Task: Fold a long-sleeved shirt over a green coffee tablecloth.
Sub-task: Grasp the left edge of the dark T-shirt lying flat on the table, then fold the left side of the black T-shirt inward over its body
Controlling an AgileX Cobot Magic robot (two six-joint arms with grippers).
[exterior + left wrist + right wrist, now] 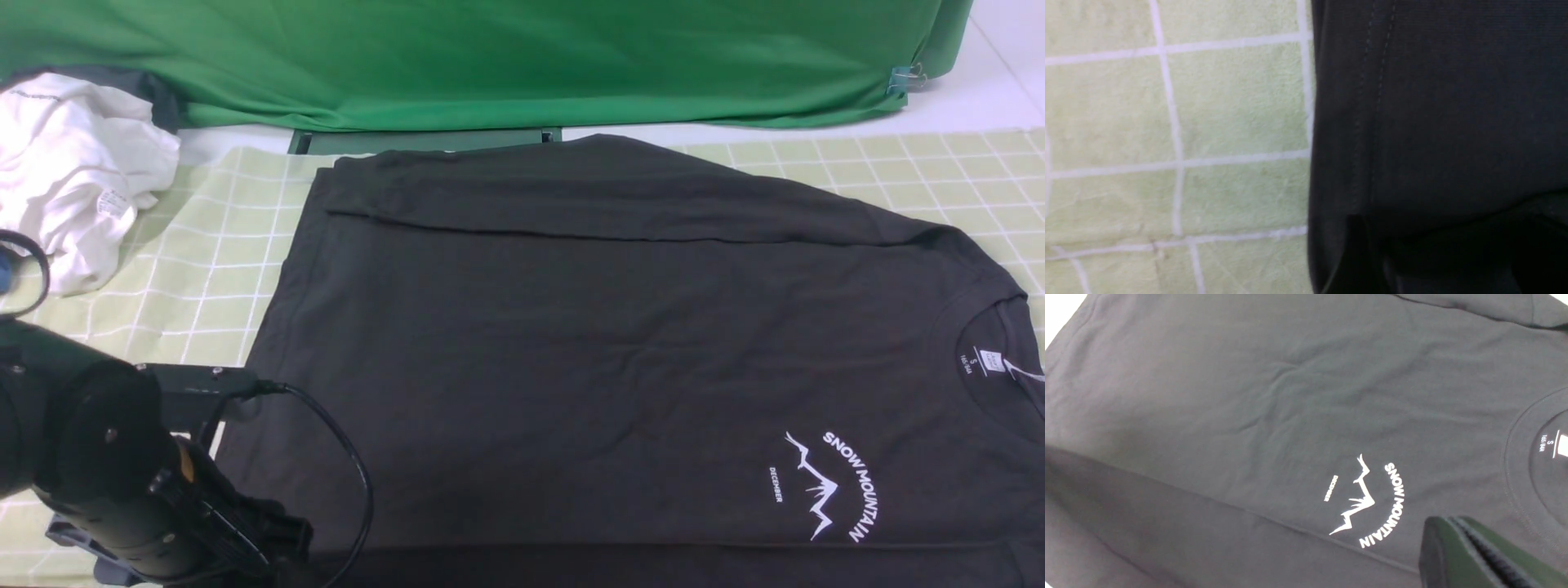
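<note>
Right gripper closed, ribbed inner faces | long-sleeved shirt flat, matte black

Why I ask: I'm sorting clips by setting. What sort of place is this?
Probably a staged robot test bench: a plain deep-green backdrop cloth, a pale yellow-green grid-lined tablecloth, and a black long-sleeved shirt laid flat.

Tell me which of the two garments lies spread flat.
The black long-sleeved shirt with the SNOW MOUNTAIN print; the white garment sits crumpled at the far left.
</note>
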